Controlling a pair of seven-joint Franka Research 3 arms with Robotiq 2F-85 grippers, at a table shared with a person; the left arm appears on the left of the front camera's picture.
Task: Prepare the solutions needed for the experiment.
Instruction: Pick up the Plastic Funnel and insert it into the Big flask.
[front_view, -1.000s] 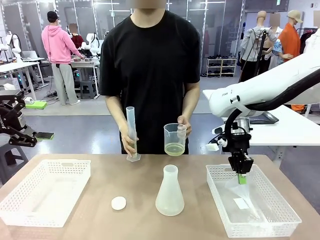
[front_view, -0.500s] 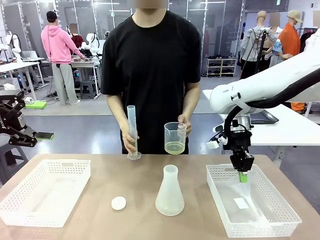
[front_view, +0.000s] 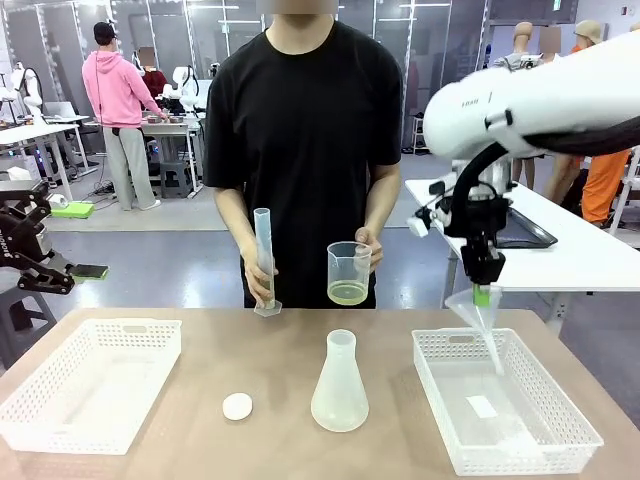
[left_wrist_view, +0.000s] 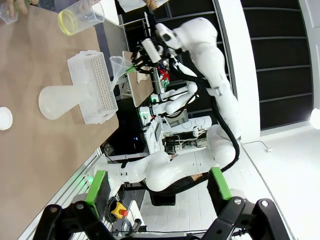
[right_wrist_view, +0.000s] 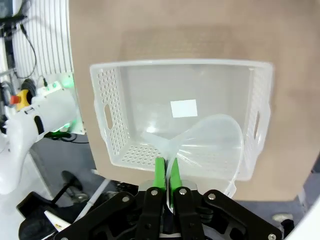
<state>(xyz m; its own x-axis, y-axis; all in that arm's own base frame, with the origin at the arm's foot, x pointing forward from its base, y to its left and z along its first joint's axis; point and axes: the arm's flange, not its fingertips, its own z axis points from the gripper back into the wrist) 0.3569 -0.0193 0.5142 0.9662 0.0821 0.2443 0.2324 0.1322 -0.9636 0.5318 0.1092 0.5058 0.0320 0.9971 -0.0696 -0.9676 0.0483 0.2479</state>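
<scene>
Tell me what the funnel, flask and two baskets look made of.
Funnel: likely translucent plastic; thin, cloudy, see-through wall.
Flask: frosted plastic or glass, can't tell; milky, matte, no sharp glints.
Left basket and right basket: white moulded plastic; perforated walls, cut-out handles.

The right arm (front_view: 545, 95) reaches in high from the right side. Its white links run across the upper part of the front view, and its wrist is bent so that the right hand (front_view: 483, 292) points straight down above the bench. The two fingers are pressed together, green pads (right_wrist_view: 159, 172) nearly meeting, pinching the rim of a clear funnel (front_view: 478, 308) that hangs beneath them. In the left wrist view, the left hand (left_wrist_view: 156, 184) has its jaws spread wide, with the two black fingers (left_wrist_view: 97, 186) well apart and empty. The hand is rolled so that the bench stands sideways in its view.
</scene>
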